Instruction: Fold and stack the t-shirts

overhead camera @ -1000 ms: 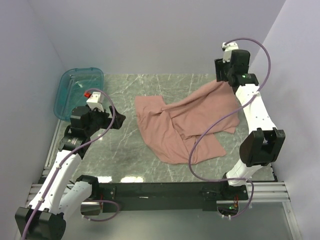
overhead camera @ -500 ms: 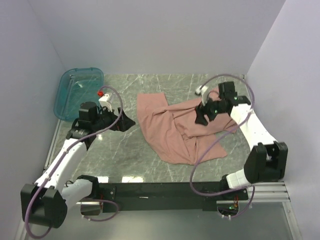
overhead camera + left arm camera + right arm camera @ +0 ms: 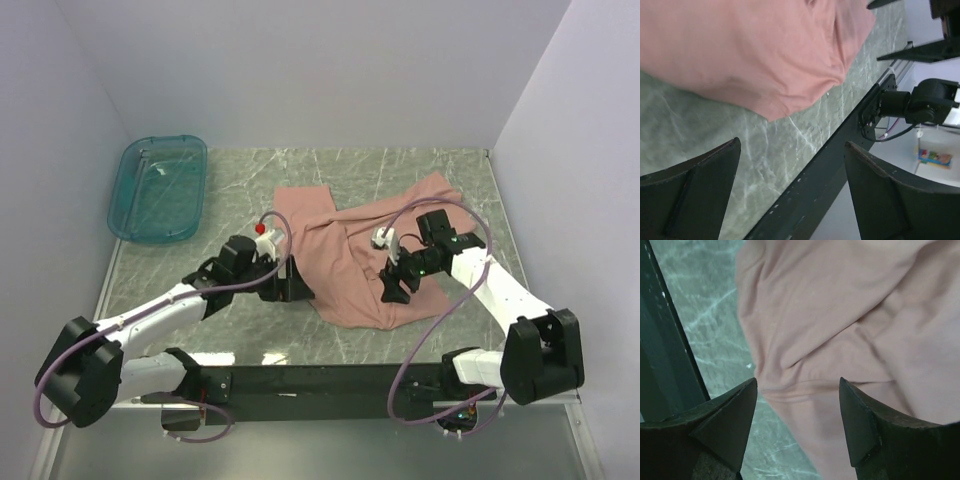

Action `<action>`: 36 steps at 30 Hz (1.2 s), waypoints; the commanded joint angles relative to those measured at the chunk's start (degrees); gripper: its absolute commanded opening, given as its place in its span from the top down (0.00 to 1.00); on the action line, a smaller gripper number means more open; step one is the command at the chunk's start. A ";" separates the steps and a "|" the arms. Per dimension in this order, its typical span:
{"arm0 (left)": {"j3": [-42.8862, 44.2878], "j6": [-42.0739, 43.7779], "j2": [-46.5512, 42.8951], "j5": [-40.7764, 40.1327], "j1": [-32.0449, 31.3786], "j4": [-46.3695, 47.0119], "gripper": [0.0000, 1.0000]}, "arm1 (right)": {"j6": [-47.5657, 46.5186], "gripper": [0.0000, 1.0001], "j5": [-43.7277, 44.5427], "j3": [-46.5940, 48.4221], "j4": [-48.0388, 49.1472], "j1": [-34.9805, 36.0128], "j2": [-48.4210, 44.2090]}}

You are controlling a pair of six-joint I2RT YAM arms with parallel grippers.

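One dusty-pink t-shirt (image 3: 345, 245) lies crumpled and partly folded over itself in the middle of the marble table. My left gripper (image 3: 297, 287) hangs low by the shirt's near left edge, open with nothing between its fingers. In the left wrist view the t-shirt (image 3: 750, 50) fills the top, and the left gripper (image 3: 790, 167) frames bare marble and the black rail. My right gripper (image 3: 392, 287) hovers over the shirt's near right part, also open. In the right wrist view the right gripper (image 3: 797, 402) stands over a hemmed edge of the t-shirt (image 3: 850, 315).
A teal plastic tray (image 3: 160, 188) sits at the back left, apart from the shirt. The black mounting rail (image 3: 330, 380) runs along the near table edge. Pale walls close in the table on the left, back and right.
The right arm swung down from the back right corner to the shirt's near side, its jaws open. The left arm reached right to the shirt's near left edge.
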 commanded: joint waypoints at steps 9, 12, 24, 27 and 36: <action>-0.10 -8.05 2.36 -17.01 -14.22 6.73 0.12 | -2.41 0.28 0.25 -2.65 2.50 -3.59 -6.10; -0.19 -3.82 3.41 -21.07 -17.56 6.46 0.13 | -1.45 0.28 -0.19 -2.74 3.12 -6.93 -7.51; 2.89 8.92 9.04 -32.59 -31.28 5.67 0.18 | 0.14 0.28 -0.28 -2.91 3.65 -9.23 -7.34; 2.63 14.89 7.99 -33.47 -33.12 6.71 0.18 | -0.04 0.28 -0.71 -3.00 3.56 -9.76 -7.69; 0.70 43.01 4.47 -30.84 -38.22 9.88 0.14 | -1.09 0.28 -1.42 -3.62 3.65 -11.16 -9.88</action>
